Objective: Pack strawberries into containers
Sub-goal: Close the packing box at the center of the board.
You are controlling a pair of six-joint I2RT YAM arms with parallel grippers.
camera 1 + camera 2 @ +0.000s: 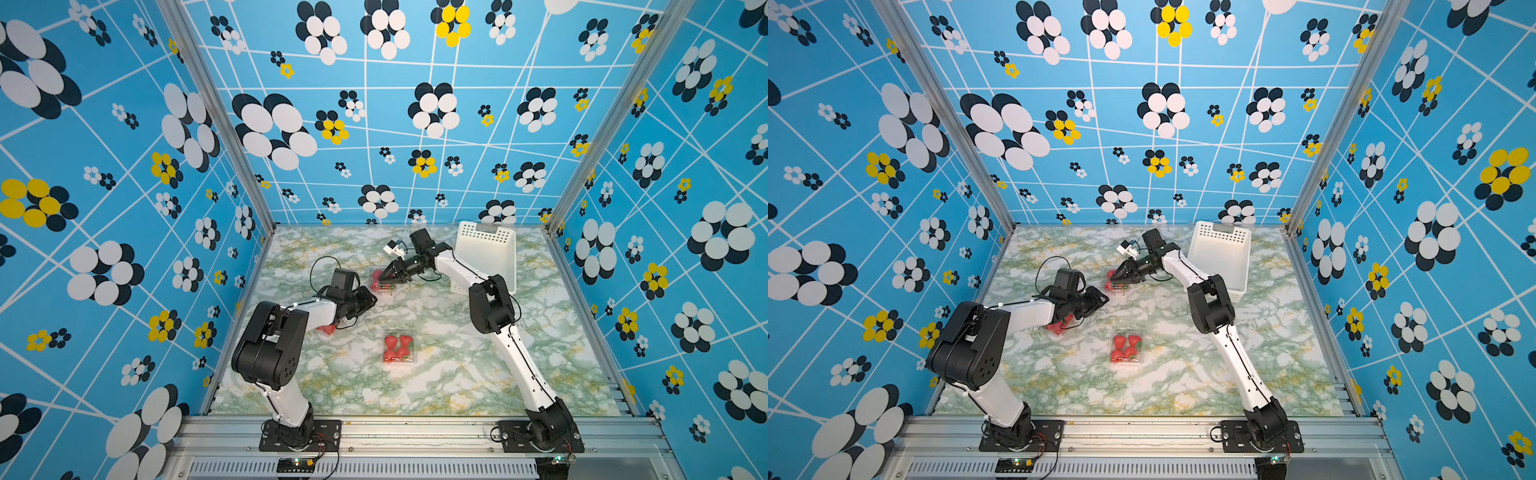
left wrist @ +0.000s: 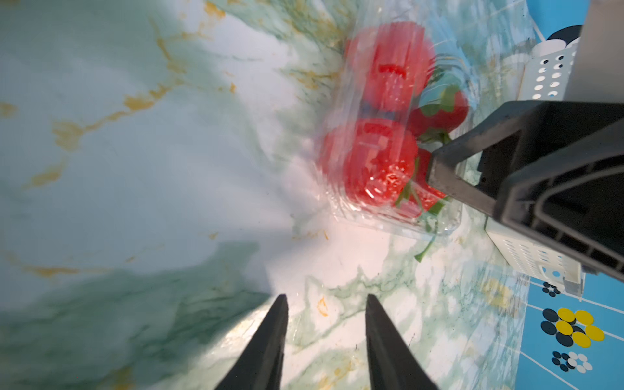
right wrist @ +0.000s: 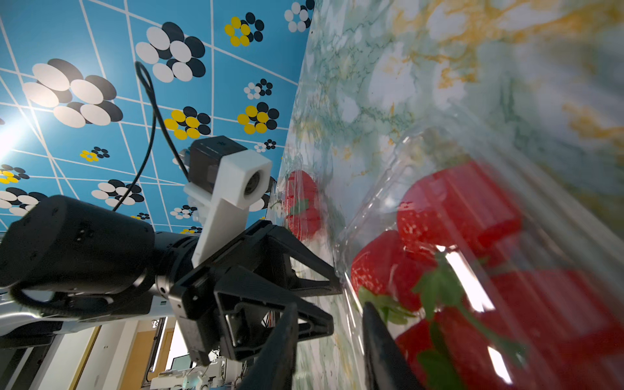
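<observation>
In a top view | centre frame: clear container (image 1: 1126, 348) filled with red strawberries (image 1: 1120, 341) on marbled table (image 1: 1183, 374) | upper centre: right gripper (image 1: 1113, 279) tips at second container (image 1: 1120, 287) | left gripper (image 1: 1104, 299) just beside | upper right: white basket (image 1: 1221, 257)

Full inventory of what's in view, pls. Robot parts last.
containers: three, clear; centre front, far middle, under the left arm.
strawberries: red, all inside containers; four in the front one, the rest partly hidden.
basket: one, white, perforated; far right.
table: one, green-white marble.
left gripper: black, open, empty; near the far container.
right gripper: black, jaws apart; at the far container's edge.
</observation>
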